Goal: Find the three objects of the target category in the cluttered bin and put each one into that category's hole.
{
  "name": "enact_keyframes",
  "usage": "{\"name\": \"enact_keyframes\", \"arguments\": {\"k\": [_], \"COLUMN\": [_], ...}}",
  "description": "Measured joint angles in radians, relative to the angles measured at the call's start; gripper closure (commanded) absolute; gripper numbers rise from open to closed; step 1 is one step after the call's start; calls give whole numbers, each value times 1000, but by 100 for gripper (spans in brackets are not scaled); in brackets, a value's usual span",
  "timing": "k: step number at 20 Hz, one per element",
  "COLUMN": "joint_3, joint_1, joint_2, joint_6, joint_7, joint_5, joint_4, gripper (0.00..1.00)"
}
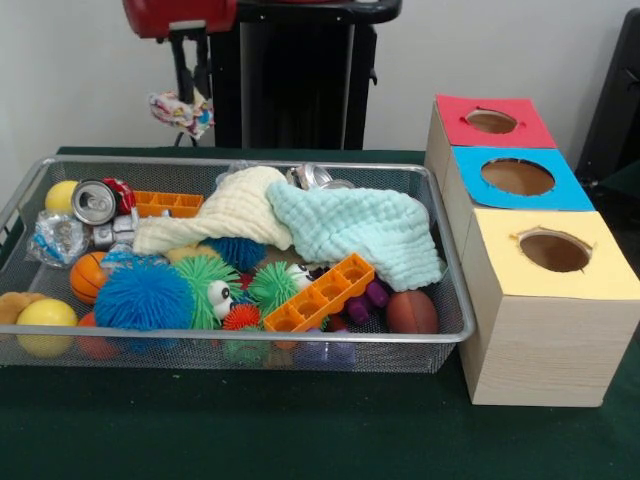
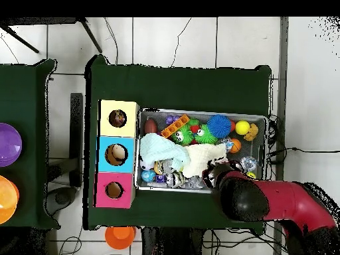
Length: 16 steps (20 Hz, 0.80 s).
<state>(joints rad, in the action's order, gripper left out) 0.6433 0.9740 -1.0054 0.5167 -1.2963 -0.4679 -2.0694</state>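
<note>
My gripper [image 1: 187,97] hangs above the bin's far left side, shut on a small crumpled patterned cloth [image 1: 181,113] that dangles clear of the bin. In the overhead view the red arm head [image 2: 247,196] covers the gripper at the bin's lower edge. The wire bin [image 1: 250,352] holds a cream cloth [image 1: 232,215] and a mint cloth [image 1: 362,226] draped over other items. Three box tops with round holes stand beside the bin: red [image 1: 492,121], blue [image 1: 517,177] and yellow [image 1: 554,251].
The bin also holds a blue spiky ball [image 1: 144,296], green spiky balls [image 1: 206,280], an orange block tray [image 1: 320,293], a drinks can [image 1: 93,201], a yellow ball [image 1: 44,316], a small basketball [image 1: 87,276] and a brown football [image 1: 411,312]. Coloured bowls [image 2: 8,144] sit on a side table.
</note>
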Motion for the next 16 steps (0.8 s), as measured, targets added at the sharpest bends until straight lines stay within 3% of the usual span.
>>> {"name": "enact_keyframes", "arguments": {"k": [3,11,13,16], "joint_3": [-5,-80,-117,-150], "joint_1": [-42,-265,-347,-410], "joint_2": [-11,-21,-22,-22], "joint_6": [-10,-12,-12,-14], "joint_7": [-1,-39,-72,-108], "joint_5": [20,58,79,97], "joint_4": [-8,-9,-8,-3], "gripper": [100,100,100,100]}}
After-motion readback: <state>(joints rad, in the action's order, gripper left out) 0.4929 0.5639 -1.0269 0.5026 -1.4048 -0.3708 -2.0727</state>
